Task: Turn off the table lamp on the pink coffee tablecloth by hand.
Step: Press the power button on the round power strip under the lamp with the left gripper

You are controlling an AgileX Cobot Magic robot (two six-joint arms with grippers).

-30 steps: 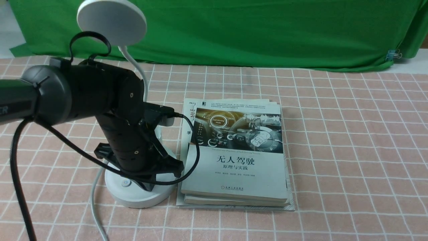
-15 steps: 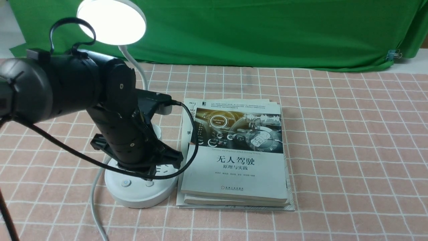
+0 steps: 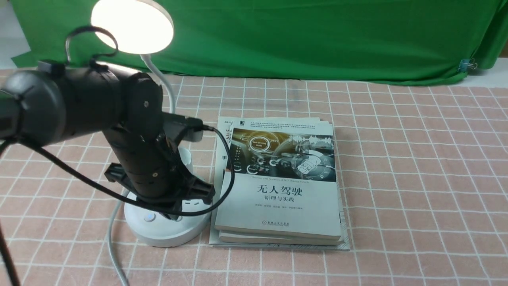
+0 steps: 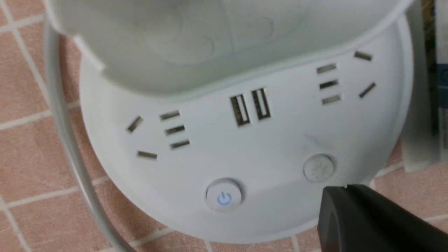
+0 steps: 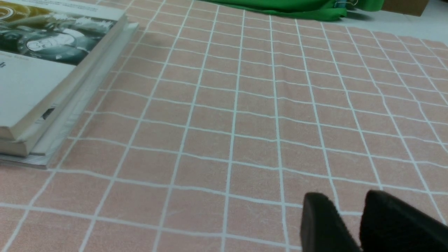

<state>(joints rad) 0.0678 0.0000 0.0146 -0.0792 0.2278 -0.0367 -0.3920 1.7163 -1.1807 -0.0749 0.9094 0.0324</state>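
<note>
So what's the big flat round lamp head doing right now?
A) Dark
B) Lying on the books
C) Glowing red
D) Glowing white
D: in the front view the lamp head shines bright white, above the left arm.

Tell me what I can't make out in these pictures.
- Left wrist view: the white plastic lamp's round disc head lies outside the frame.
- Front view: the black left gripper hides part of the lamp's round white base.
- Right wrist view: the white-covered book is cut off by the edge.
</note>
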